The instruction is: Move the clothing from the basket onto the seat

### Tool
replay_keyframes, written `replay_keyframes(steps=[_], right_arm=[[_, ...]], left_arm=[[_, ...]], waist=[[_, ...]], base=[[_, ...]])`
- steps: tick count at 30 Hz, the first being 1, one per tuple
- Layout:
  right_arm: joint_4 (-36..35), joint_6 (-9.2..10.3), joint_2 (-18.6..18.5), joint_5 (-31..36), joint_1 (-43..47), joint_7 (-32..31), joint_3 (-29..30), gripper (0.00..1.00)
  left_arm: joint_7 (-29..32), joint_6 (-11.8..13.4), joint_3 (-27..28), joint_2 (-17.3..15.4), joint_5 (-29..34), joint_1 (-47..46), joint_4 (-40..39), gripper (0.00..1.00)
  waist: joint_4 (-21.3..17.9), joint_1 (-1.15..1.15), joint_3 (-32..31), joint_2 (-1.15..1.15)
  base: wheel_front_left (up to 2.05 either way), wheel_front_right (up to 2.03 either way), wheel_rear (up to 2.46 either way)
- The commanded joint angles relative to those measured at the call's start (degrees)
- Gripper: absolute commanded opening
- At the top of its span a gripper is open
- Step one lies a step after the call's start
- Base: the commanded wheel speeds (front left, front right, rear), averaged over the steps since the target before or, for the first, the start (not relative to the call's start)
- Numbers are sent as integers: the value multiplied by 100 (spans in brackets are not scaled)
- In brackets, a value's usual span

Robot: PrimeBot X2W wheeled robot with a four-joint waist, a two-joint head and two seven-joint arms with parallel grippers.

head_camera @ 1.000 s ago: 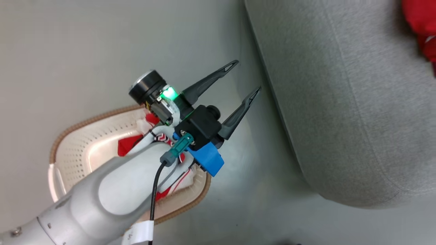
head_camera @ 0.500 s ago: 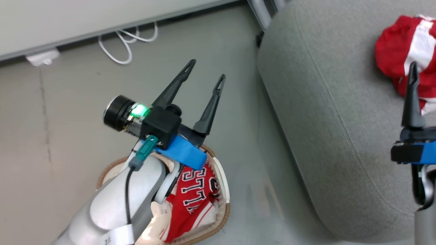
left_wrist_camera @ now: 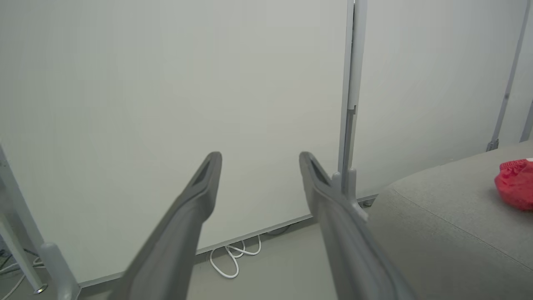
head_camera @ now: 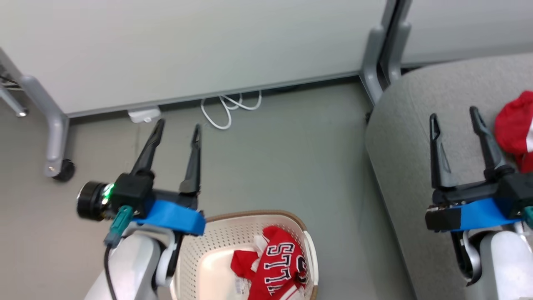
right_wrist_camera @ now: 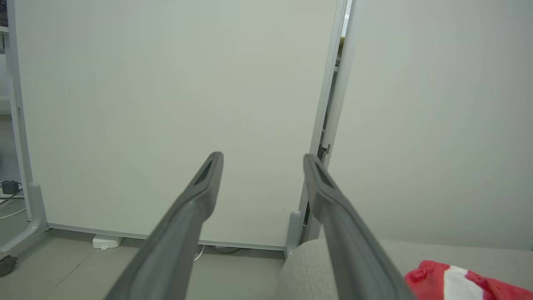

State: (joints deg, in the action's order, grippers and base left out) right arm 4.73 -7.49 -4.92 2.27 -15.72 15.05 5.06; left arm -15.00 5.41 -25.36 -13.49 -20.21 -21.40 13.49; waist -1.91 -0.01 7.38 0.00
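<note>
The cream basket with its brown rim sits on the floor at the bottom of the head view. In it lies a red jersey with block letters. My left gripper hovers open and empty just up-left of the basket, fingers pointing at the partition; its own view shows the same open gripper. My right gripper is open and empty over the grey seat. A second red garment with a white stripe lies on the seat just right of it, also seen as red cloth and red fabric.
Pale grey partition panels stand behind, with a post between them and a wheeled foot at left. A white cable and a small white box lie on the floor by the panel base.
The head camera has swung up and round, so the whole picture shifted and the partition came into view. My left arm has lifted clear of the basket; my right gripper is now fully in view.
</note>
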Motion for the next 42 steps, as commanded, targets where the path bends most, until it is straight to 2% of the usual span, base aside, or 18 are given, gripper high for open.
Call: replay_keyframes(steps=[1, 10, 22, 29, 42], right_arm=[[33, -1, 38, -55, 136, 20, -24, 100], [228, -1, 188, -299, 601, 20, -214, 100], [531, -1, 204, -744, 1271, 20, -319, 100], [651, -1, 205, -989, 1488, 20, -349, 100], [698, -1, 205, -1129, 1738, 20, -392, 100]], left_arm=[[-26, -30, 154, 8, 73, 172, -16, 100], [-26, -294, 1069, 206, 438, 1082, -151, 100], [-27, -755, 1816, 643, 896, 1837, -109, 100], [-27, -937, 2038, 812, 1070, 1934, -28, 100], [-27, -1104, 2271, 975, 1261, 2025, 33, 100]], waist=[[227, 1, -243, 0], [449, 1, -636, 0], [538, 1, -816, 0], [560, 1, -845, 0], [573, 1, -906, 0]], base=[[0, 0, 0], [0, 0, 0], [0, 0, 0], [0, 0, 0], [0, 0, 0]])
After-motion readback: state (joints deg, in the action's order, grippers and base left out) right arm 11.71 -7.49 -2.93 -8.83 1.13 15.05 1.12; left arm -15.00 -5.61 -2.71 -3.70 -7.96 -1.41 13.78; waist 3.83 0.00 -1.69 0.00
